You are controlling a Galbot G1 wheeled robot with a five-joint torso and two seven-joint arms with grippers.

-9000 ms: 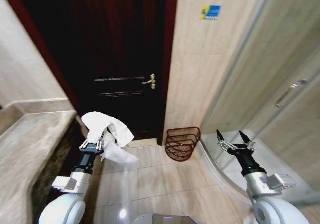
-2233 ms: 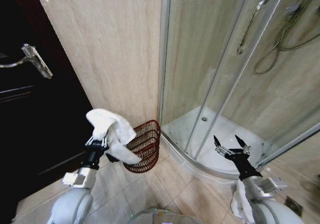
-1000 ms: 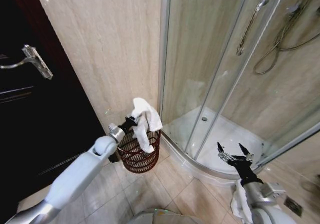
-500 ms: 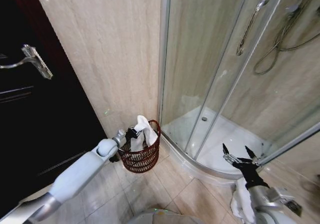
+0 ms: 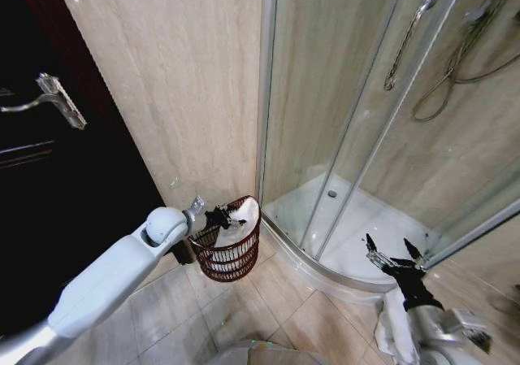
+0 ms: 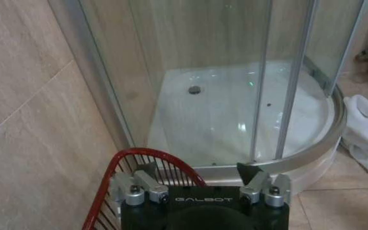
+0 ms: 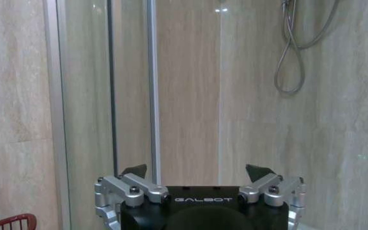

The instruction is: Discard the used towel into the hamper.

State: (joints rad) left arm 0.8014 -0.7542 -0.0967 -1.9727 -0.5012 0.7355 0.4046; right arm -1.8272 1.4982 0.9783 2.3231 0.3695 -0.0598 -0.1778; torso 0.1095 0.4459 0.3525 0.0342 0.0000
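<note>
Towel (image 5: 238,219) lies in the hamper (image 5: 230,255), white heap up near the rim, so it looks dropped in. Left gripper (image 5: 220,215) is right at the hamper's rim, touching or just beside the towel; left wrist view shows its fingers (image 6: 250,171) apart w/ nothing between them. Hamper sits on the floor (image 5: 268,308) by the wall, betw. the dark door (image 5: 49,178) and the shower glass (image 5: 341,121). Left arm is much nearer. Open room is up and back toward the robot. Right gripper (image 5: 394,255) waits well apart, fingers spread, over the shower tray edge (image 5: 325,271)
</note>
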